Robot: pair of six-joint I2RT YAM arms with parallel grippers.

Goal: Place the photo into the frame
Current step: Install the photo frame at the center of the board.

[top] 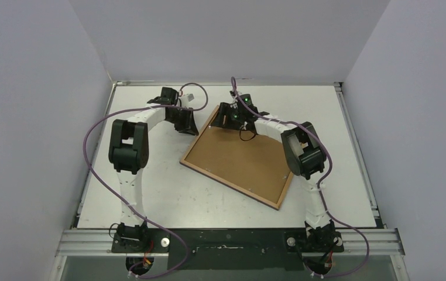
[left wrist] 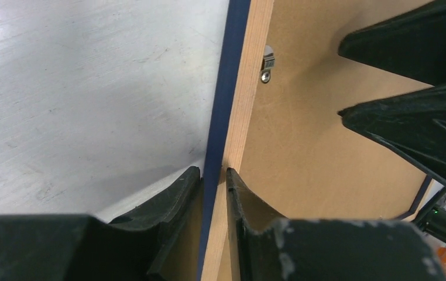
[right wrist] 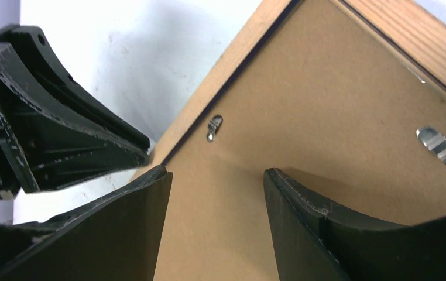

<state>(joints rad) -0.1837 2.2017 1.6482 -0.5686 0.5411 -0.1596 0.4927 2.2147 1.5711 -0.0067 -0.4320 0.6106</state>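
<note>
The frame lies back side up on the table, its wood-brown rim around a plain brown backing board. My left gripper is shut on the frame's left rim about midway along it. In the left wrist view its fingers pinch the navy and wood edge. My right gripper is open and empty just over the backing board by the far left corner; in its wrist view the gripper is spread wide. The photo is out of view.
Small metal clips sit on the frame's back along the rim. The left gripper's fingers are close beside the right gripper. The white table is walled by grey panels on three sides.
</note>
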